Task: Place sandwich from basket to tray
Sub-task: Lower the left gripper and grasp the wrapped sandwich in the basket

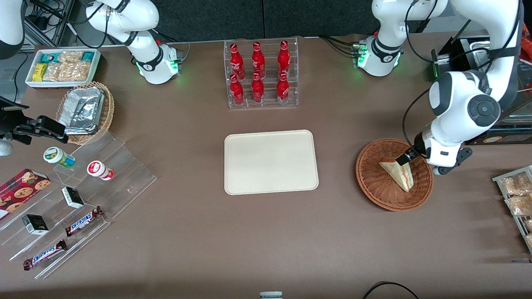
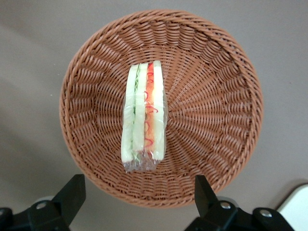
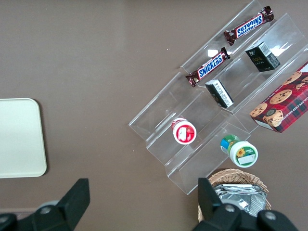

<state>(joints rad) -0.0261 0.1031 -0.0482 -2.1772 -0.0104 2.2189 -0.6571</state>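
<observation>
- Sandwich (image 2: 144,118): triangular wedge in clear wrap, pale bread layers with a red-pink filling stripe; lies on its side in the middle of the basket (image 2: 211,115), cut edge facing up toward the wrist camera.
- Handling, judged: light, soft, easily crushed; the wrap looks slick, so a gentle squeeze across the bread faces at mid-length should suit better than a pinch at the thin tip.
- Gripper (image 2: 136,195): hangs above the basket rim, fingers (image 2: 72,192) spread wide apart, holding nothing; the spread looks broader than the wedge.
- Tray (image 1: 271,162): bare, beside the basket, toward the parked arm's end of the table; well apart from the sandwich.
</observation>
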